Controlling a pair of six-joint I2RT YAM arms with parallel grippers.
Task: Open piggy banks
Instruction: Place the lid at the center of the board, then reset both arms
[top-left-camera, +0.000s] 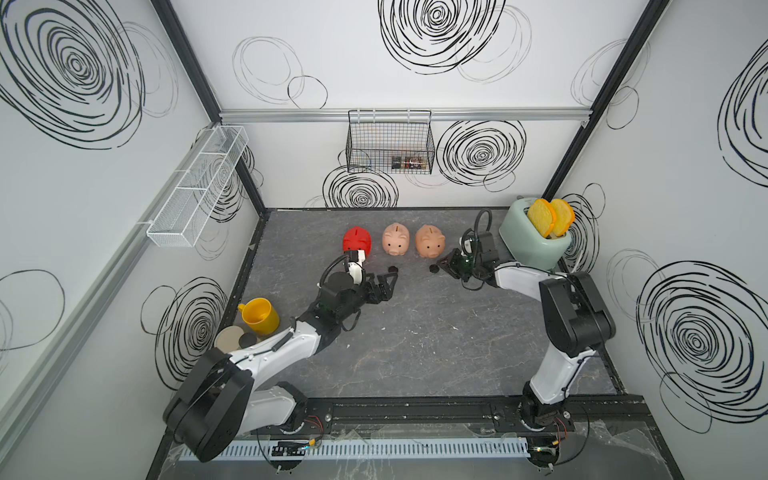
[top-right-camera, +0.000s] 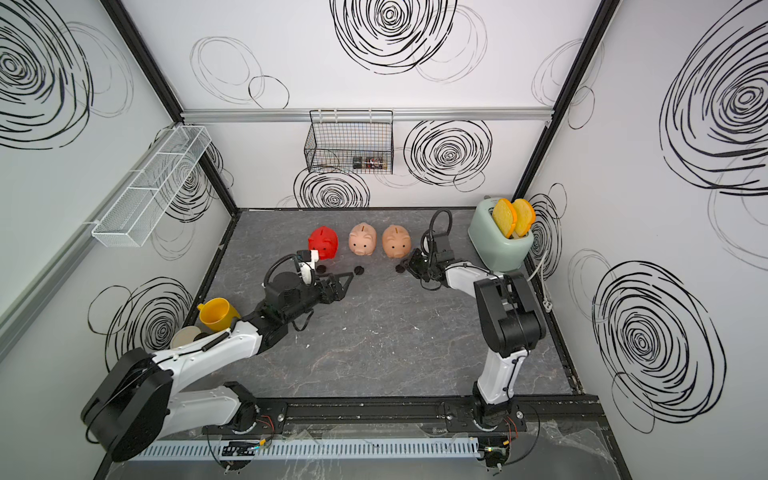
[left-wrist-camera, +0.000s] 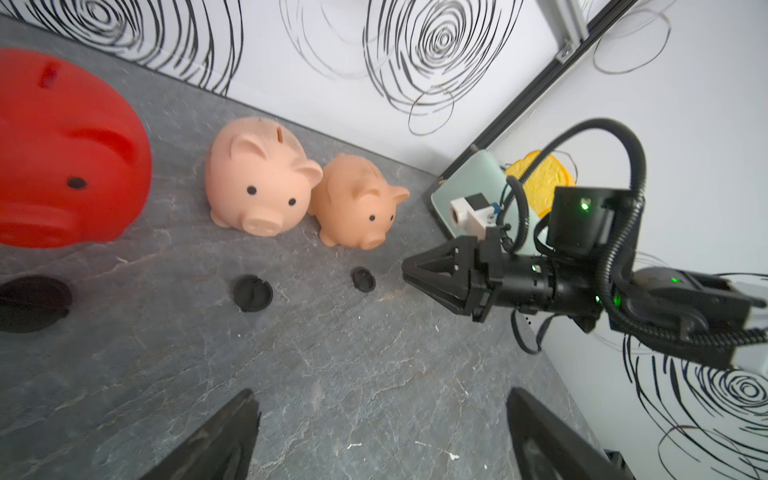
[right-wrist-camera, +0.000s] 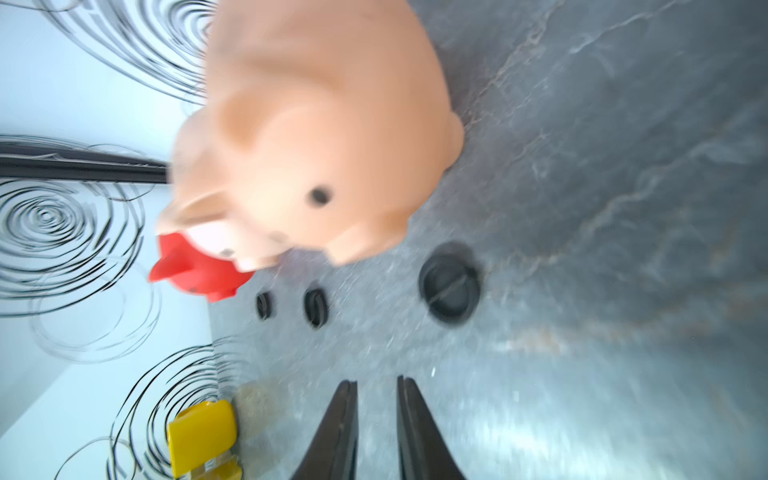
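Red piggy bank (top-left-camera: 356, 240), pale pink piggy bank (top-left-camera: 395, 239) and peach-tan piggy bank (top-left-camera: 430, 241) stand in a row near the back of the grey surface (top-left-camera: 415, 340), with three black plugs (left-wrist-camera: 252, 293) lying loose before them. The left fingers (left-wrist-camera: 245, 415) are spread wide, empty. The right fingers (right-wrist-camera: 345, 415), near the peach-tan pig's plug (left-wrist-camera: 363, 279), stand slightly apart, gripping nothing.

The grey table (top-left-camera: 415, 332) holds a red pig (top-left-camera: 356, 240), a pink pig (top-left-camera: 395, 240) and a tan pig (top-left-camera: 430, 241) in a row near the back. Three black plugs (left-wrist-camera: 252, 293) lie in front of them. A toaster (top-left-camera: 532, 245) stands at the back right, a yellow cup (top-left-camera: 259, 316) and a disc (top-left-camera: 230, 337) at the left.
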